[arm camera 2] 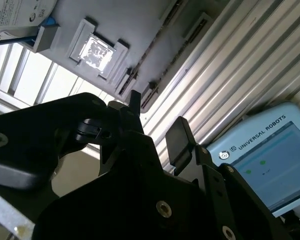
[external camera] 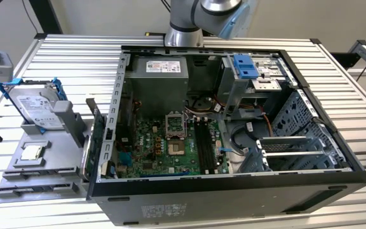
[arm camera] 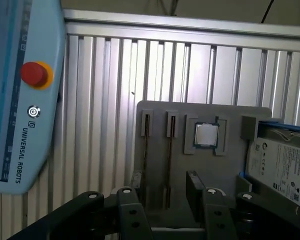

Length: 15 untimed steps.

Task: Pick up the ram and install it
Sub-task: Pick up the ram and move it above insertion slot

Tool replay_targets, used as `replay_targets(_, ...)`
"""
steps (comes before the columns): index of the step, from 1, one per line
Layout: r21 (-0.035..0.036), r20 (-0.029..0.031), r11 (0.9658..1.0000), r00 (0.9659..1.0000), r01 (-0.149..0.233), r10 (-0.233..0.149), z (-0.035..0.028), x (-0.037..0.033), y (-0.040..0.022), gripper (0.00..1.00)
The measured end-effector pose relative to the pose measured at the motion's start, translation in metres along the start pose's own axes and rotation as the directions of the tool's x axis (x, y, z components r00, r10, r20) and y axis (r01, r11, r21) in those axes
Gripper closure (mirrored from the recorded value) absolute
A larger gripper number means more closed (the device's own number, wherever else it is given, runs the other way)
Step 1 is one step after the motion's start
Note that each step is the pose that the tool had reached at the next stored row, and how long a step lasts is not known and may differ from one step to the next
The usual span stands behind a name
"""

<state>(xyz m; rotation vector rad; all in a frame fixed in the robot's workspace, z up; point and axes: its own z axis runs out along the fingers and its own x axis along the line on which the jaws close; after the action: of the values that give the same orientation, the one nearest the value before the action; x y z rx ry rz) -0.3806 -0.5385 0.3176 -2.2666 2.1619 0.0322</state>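
The ram [external camera: 97, 152] is a thin dark stick standing on its edge in one of the two narrow slots on the grey tray [external camera: 49, 162]. In the first wrist view the tray [arm camera: 205, 170] shows two narrow slots [arm camera: 146, 150] seen from above, and I cannot tell which one holds the stick. My gripper [arm camera: 160, 192] hangs well above that tray, open, with nothing between its black fingers [arm camera: 195, 185]. The second wrist view shows the same gripper [arm camera 2: 155, 120] with its fingers apart. The black memory slots [external camera: 203, 143] lie on the motherboard inside the case.
The open computer case [external camera: 234, 119] fills the middle of the slatted metal table [external camera: 75, 57]. A hard drive in a blue frame [external camera: 36, 109] and a small square silver chip [external camera: 30, 151] sit on the tray. A teach pendant [arm camera: 20, 100] lies beside the tray.
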Motion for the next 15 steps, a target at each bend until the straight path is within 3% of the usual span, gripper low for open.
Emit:
replay_targets(4,0.0068,-0.0004,1.0000,1.0000,0.000,0.000,0.0068,0.0003,-0.0001,0.00)
replay_targets(15,0.0080,-0.0005,1.0000,1.0000,-0.001,0.001,0.0264,0.0096,0.0003,0.00)
